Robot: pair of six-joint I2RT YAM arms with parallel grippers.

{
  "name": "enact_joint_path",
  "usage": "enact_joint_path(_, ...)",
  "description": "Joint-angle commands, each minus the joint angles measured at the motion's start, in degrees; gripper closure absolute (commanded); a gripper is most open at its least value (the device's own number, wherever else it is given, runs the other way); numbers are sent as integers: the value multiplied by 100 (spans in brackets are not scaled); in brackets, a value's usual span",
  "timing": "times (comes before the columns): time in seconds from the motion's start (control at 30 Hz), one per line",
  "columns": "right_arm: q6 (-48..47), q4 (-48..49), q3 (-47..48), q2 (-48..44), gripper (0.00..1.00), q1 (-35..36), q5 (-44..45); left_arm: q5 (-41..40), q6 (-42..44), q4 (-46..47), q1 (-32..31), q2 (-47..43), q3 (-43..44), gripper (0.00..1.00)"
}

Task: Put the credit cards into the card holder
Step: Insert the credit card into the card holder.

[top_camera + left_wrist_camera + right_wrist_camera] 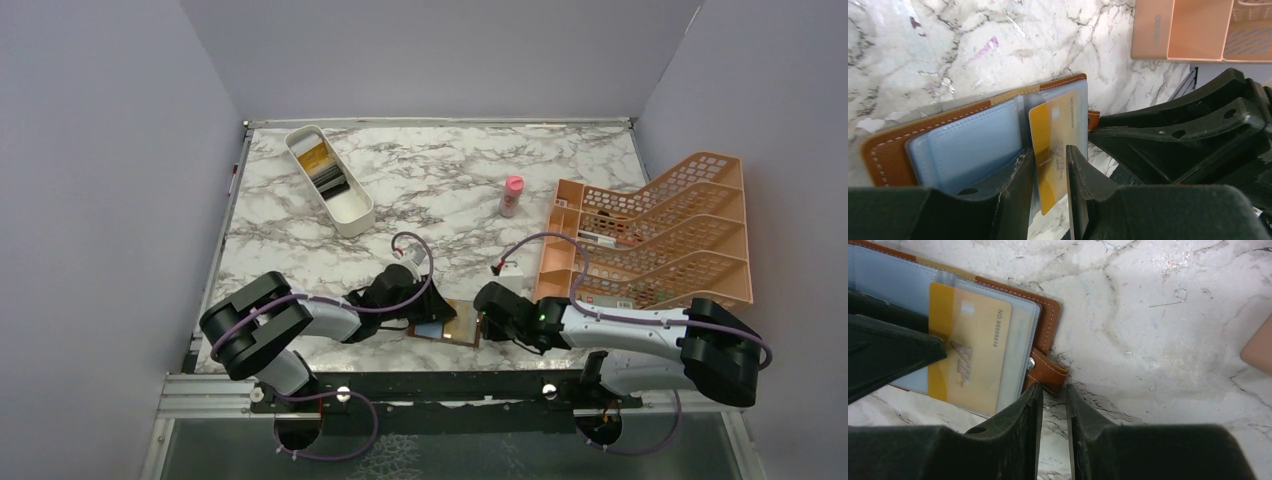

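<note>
The brown card holder [440, 328] lies open near the front edge, blue-grey inside up, between my two grippers. A yellow-gold credit card [1055, 120] lies flat, partly inside its clear right-hand pocket, with one end sticking out. My left gripper [1050, 152] has its jaws nearly together over this card, fingertips on either side of its edge; the card is not pinched. My right gripper [1054, 387] is nearly closed and empty, its tips at the wallet's snap tab [1048, 371]. More cards, yellow [313, 155] and dark [330, 180], lie in the white tray.
The white oblong tray [352, 215] stands at the back left. A pink bottle [511, 196] stands mid-back. The orange lattice rack [650, 235] fills the right side, close behind my right arm.
</note>
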Motion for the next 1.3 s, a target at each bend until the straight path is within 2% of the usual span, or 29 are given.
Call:
enact_joint_path(0.0,18,235,-67,83,72,-23,-27,-325,101,-165,-265,134,238,67)
enact_joint_path(0.27,32,435,-113,257,73,-23,-108,-430,216,-209,-504,367,486,67)
enact_joint_path(0.47,27,472,-133,232,73,-41,-3,-526,421,-213,-609,208,567,67)
enact_joint_path(0.73,-220,504,-81,187,73,-304,74,-399,342,-200,-735,387,754,65)
enact_joint_path(1.0,-99,-57,-61,-291,73,-363,124,-514,194,-273,-708,211,743,65)
enact_joint_path(1.27,200,-579,177,-862,71,-364,-171,-546,398,-1059,-600,-47,980,63)
